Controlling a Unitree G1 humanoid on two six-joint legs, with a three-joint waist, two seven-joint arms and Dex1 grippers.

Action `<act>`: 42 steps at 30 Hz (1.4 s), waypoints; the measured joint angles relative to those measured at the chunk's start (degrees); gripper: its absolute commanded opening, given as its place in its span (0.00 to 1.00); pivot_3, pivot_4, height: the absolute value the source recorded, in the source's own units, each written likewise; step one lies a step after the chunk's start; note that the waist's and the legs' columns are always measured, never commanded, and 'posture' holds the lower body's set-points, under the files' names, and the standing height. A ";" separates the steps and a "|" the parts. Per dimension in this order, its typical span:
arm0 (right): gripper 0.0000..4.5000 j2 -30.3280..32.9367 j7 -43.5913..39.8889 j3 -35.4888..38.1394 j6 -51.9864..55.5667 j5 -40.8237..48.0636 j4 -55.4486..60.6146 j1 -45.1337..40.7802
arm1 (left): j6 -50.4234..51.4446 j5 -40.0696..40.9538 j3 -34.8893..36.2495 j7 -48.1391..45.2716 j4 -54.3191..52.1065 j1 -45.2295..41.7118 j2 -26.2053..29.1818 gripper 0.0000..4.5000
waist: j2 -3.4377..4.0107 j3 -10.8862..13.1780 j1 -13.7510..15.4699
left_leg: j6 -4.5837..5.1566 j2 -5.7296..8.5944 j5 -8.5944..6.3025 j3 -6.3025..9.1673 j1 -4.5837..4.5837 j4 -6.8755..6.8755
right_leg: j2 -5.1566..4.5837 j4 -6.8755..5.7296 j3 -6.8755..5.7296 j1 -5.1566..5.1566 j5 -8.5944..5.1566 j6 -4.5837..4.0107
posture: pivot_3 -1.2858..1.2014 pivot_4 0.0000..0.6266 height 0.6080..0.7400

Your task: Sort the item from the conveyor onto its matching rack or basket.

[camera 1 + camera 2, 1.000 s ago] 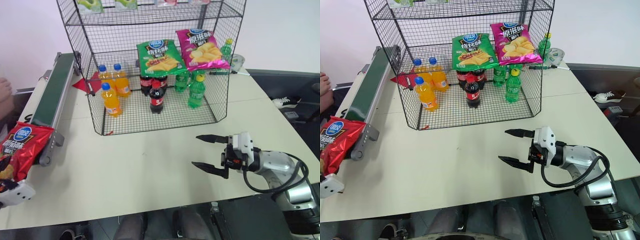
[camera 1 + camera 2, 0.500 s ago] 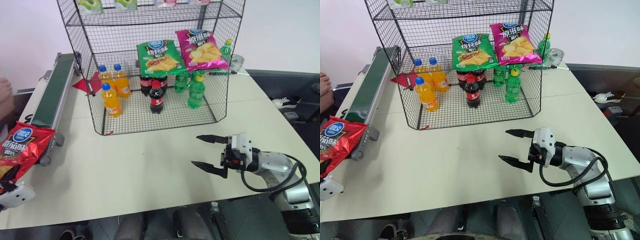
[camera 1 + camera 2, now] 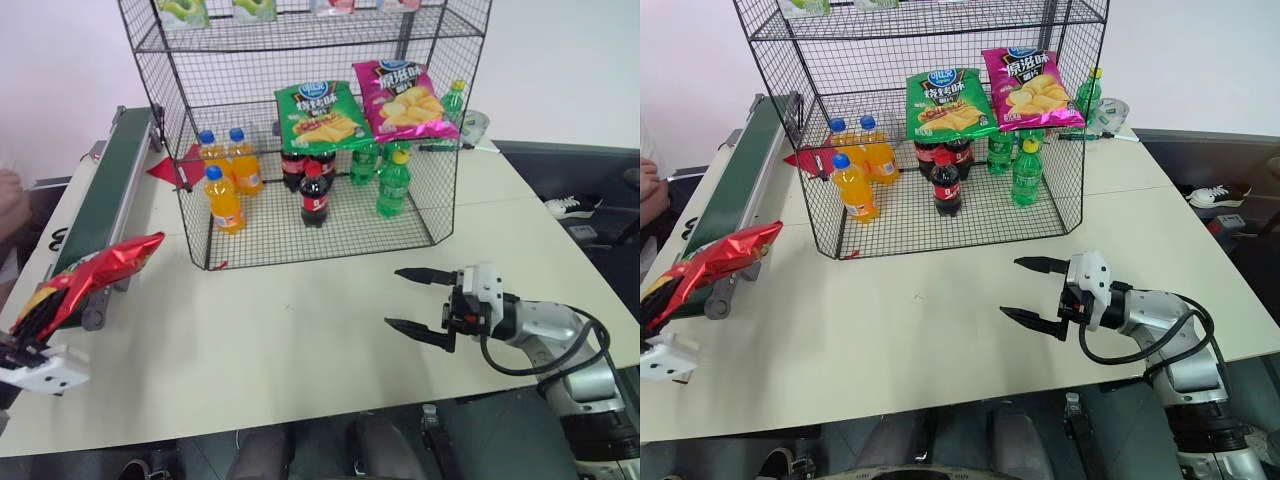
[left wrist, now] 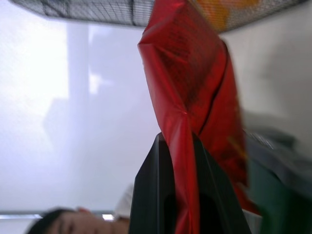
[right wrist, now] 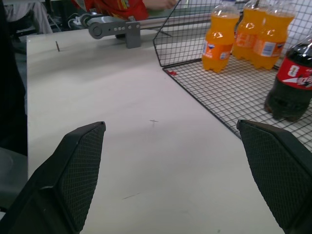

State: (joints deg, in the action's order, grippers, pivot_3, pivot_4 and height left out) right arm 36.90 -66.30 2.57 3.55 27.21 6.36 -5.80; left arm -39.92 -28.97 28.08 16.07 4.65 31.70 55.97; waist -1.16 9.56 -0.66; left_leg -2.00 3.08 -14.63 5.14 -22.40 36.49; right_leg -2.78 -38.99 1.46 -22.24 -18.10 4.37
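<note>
The item, a shiny red chip bag (image 3: 92, 278), hangs tilted above the near end of the dark green conveyor (image 3: 105, 195) at the table's left. My left gripper (image 3: 24, 346) is shut on the bag's lower end. In the left wrist view its black fingers (image 4: 161, 195) pinch the crumpled red foil (image 4: 190, 87). The tall black wire rack (image 3: 270, 235) stands at the back centre of the table. My right gripper (image 3: 392, 298) hovers open over the table in front of the rack's right corner, with nothing between its fingers (image 5: 73, 175).
On the rack's middle shelf lie a green bag (image 3: 322, 113) and a pink bag (image 3: 402, 96). Below them stand orange bottles (image 3: 222, 198), cola bottles (image 3: 314, 195) and green bottles (image 3: 392, 182). A person's hand (image 3: 10, 195) rests beside the conveyor at the left edge.
My left gripper has shut on the red bag and carried it up and to the right, off the conveyor's end; the bag has turned edge-on. The right arm has stayed still.
</note>
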 measured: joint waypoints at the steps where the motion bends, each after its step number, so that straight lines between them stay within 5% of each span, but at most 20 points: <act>1: 1.00 0.00 0.06 0.24 -0.14 0.03 -0.43 -0.38 | 0.68 0.75 0.77 -1.67 -2.54 -0.28 -0.43 0.01 | 0.00 0.00 0.01 | 0.00 0.00 0.00 -0.01 0.01 0.00 | 0.00 0.00 0.00 0.01 0.00 0.00 | 0.52 0.24 1.00; 9: 1.00 0.25 0.20 2.86 -0.80 0.04 -3.81 -2.29 | 3.58 3.38 2.24 -13.33 -17.28 -6.00 -2.81 0.01 | 0.02 0.01 0.02 | 0.00 -0.01 0.00 -0.03 0.00 0.00 | 0.01 0.00 0.01 0.01 0.00 0.00 | 0.52 0.24 1.00; 20: 1.00 0.18 2.19 6.22 -0.94 1.65 -2.05 -1.33 | 16.15 -1.58 -9.37 -20.22 -21.30 -31.71 -8.20 0.01 | 0.11 0.06 -0.14 | 0.02 -0.03 0.02 -0.08 -0.01 0.11 | 0.10 -0.09 0.01 0.00 0.01 0.02 | 0.52 0.24 1.00; 29: 1.00 -1.21 7.23 8.54 2.82 6.10 2.44 -2.36 | 22.82 -9.75 -17.69 -18.86 -14.02 -46.84 -11.30 0.01 | 0.09 0.08 0.12 | 0.02 -0.03 0.02 -0.05 -0.05 0.19 | 0.12 -0.15 -0.01 0.00 0.00 0.04 | 0.52 0.24 1.00; 42: 1.00 -2.64 8.49 7.01 2.76 4.52 1.85 -3.66 | 26.25 -17.83 -29.27 -5.95 10.87 -66.24 -15.08 0.01 | 0.08 0.08 -0.12 | 0.04 -0.02 0.01 -0.07 -0.15 0.40 | 0.16 -0.27 0.01 -0.11 0.03 0.11 | 0.52 0.24 1.00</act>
State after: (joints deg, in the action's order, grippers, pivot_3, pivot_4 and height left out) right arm 34.25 -57.81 9.58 6.31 31.73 8.20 -9.46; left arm -13.67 -46.80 -1.19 10.12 15.52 -34.55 40.89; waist -1.09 9.64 -0.78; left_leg -1.96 3.06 -14.62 5.07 -22.55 36.89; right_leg -2.62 -39.26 1.47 -22.34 -18.07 4.48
